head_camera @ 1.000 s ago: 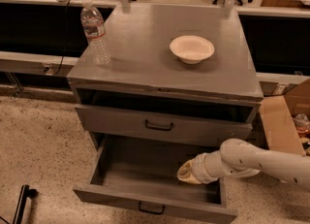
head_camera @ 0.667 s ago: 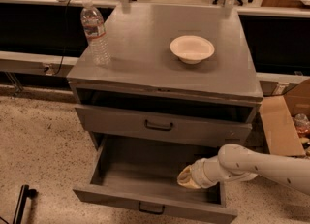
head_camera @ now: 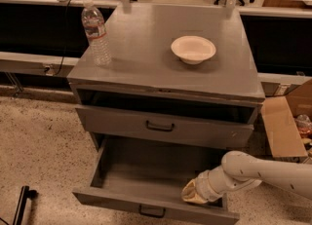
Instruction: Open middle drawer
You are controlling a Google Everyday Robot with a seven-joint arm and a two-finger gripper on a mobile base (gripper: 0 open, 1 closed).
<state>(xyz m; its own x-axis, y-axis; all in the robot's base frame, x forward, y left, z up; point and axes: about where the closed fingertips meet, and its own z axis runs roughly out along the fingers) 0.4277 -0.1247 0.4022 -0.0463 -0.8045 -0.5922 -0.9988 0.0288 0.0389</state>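
Note:
The top drawer (head_camera: 161, 127) is a grey front panel with a small black loop handle (head_camera: 160, 126). It sits pushed in under a dark open slot below the cabinet top. Below it, the larger middle drawer (head_camera: 146, 182) is pulled far out, with its own black handle (head_camera: 152, 213) on its front. My gripper (head_camera: 193, 193), tan at the tip on a white arm (head_camera: 258, 170), reaches in from the right. It is low inside the middle drawer's right front corner, below and to the right of the top drawer's handle.
A clear water bottle (head_camera: 96, 33) stands at the cabinet top's left edge, and a white bowl (head_camera: 193, 49) sits right of centre. A cardboard box (head_camera: 285, 124) stands to the cabinet's right. A black object (head_camera: 22, 204) lies on the speckled floor at the lower left.
My gripper has moved a little toward the front of the open middle drawer. The drawers, bottle and bowl have not moved.

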